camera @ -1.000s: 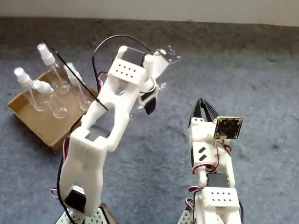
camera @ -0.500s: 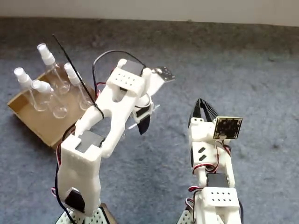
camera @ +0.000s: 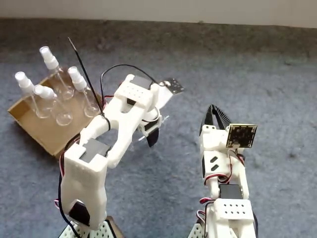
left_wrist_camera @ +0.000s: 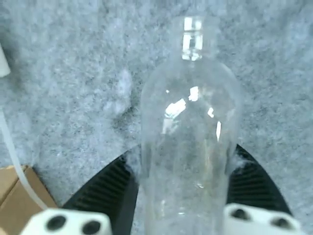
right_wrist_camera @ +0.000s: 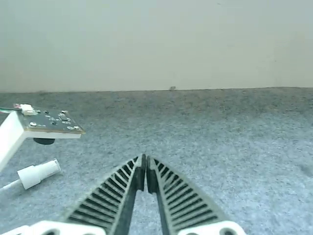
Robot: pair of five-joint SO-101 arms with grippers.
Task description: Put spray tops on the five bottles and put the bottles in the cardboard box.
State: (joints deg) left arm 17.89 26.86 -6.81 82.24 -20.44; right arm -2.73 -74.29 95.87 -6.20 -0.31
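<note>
From above, the cardboard box [camera: 34, 130] is seen at the left of the grey tabletop [camera: 277, 99], with four capped bottles [camera: 55, 74] stood upright in it. The left claw [camera: 151, 133] is held near the box, and the right claw [camera: 214, 115] is placed well apart from both, further right. In the left wrist view, the left claw is open around the body of a clear bottle [left_wrist_camera: 188, 122], which is not yet gripped, with the neck pointing away. No top can be made out on that neck. The bottle is judged light, thin-walled and slick, so it is best taken on the straight body with a modest squeeze, as it may dent or twist. In the right wrist view, the right claw [right_wrist_camera: 145, 171] is shown fully closed with nothing in it, and a white spray top [right_wrist_camera: 40, 174] is seen below the left arm's camera board [right_wrist_camera: 49, 126].
</note>
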